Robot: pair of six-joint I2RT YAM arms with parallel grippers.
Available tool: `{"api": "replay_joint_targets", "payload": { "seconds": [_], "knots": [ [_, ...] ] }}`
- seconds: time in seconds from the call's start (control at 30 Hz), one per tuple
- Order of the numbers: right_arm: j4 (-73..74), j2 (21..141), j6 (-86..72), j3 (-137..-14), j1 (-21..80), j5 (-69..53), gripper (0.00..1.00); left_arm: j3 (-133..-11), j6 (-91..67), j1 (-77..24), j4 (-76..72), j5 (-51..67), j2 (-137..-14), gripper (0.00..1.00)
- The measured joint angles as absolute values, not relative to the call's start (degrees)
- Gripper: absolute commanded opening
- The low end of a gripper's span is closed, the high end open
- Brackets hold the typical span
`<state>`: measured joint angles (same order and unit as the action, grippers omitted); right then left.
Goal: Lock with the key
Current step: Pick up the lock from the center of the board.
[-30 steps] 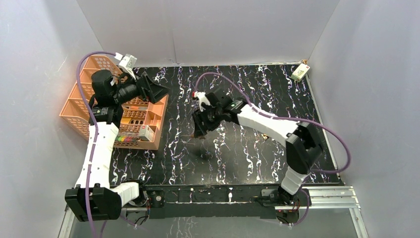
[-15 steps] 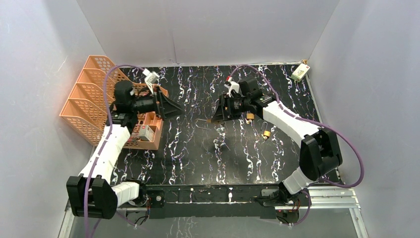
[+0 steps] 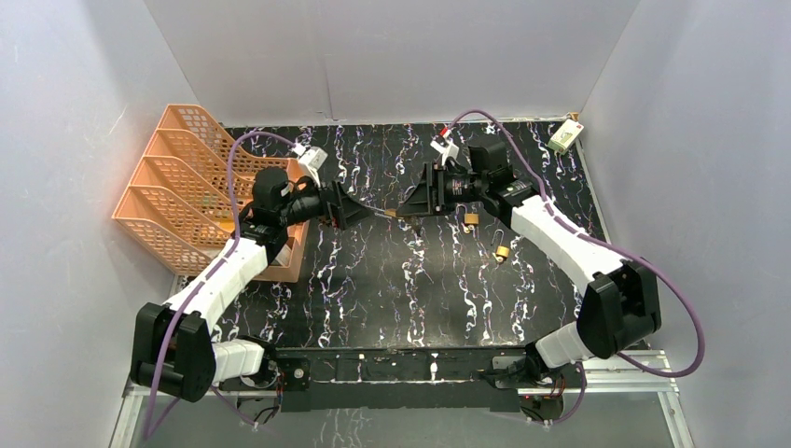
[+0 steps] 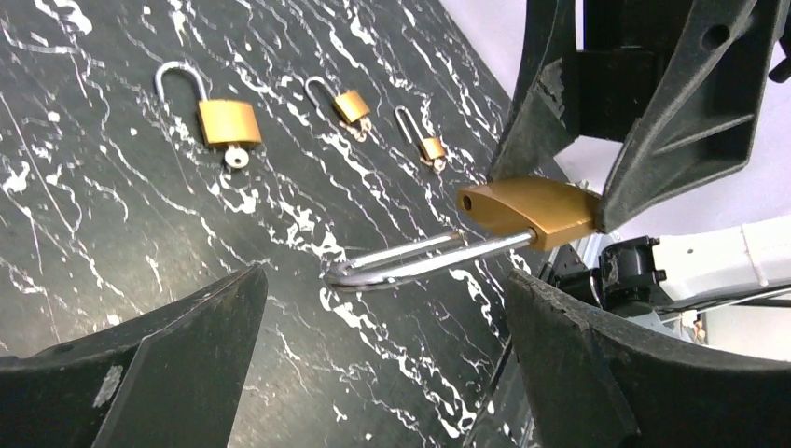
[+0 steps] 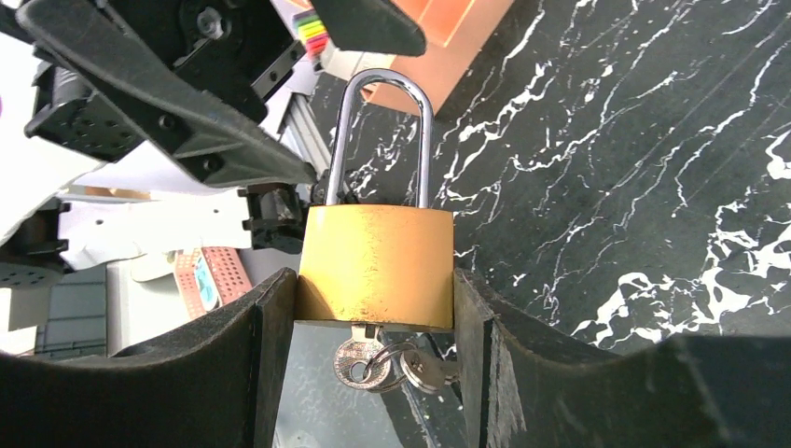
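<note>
right claw (image 5: 376, 313) pinches brass padlock (image 5: 376, 266) by the narrow side edges of its body, held in the air over mid table (image 3: 429, 280), between the two arms; left claw (image 4: 382, 280) is spread wide and empty, facing the lock head-on, just beside the shackle tip but not touching; key relation: padlock long axis runs roughly level along the line between the claws, shackle (image 4: 410, 259) pointing at left claw, keyhole end toward right wrist; key (image 5: 362, 362) sits in the bottom of the body with a second key on a ring, dangling between the right fingers; left arm is the only free one, so it is likely the one to press the shackle or turn the key; can't tell if the shackle is latched; body is smooth brushed brass with rounded edges; shackle is a long, thin, polished steel U, likely slippery; three spare padlocks (image 4: 228, 121) lie flat on the black marbled table, well apart from the claws; orange file tray (image 3: 177, 177) at far left
</note>
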<state>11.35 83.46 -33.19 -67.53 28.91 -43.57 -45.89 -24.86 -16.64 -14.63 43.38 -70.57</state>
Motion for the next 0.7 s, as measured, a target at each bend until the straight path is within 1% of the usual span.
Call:
{"api": "replay_joint_targets", "payload": {
  "seconds": [0.13, 0.3, 0.53, 0.7],
  "knots": [
    [10.66, 82.15, -34.17, -67.53, 28.49, -45.52, 0.42, -46.48, -25.32, -16.62, -18.35, 44.45, -70.96, 0.98],
    [10.31, 82.04, -34.74, -67.53, 28.21, -48.31, 0.42, -47.37, -27.55, -16.62, -23.92, 51.05, -72.90, 0.96],
    [7.84, 82.04, -37.60, -67.53, 26.65, -53.17, 0.43, -47.53, -30.72, -15.94, -27.57, 61.82, -74.83, 0.93],
    [5.34, 82.06, -40.56, -67.55, 25.15, -55.81, 0.43, -47.22, -34.39, -13.06, -32.88, 68.05, -74.83, 0.90]
  ]
}}
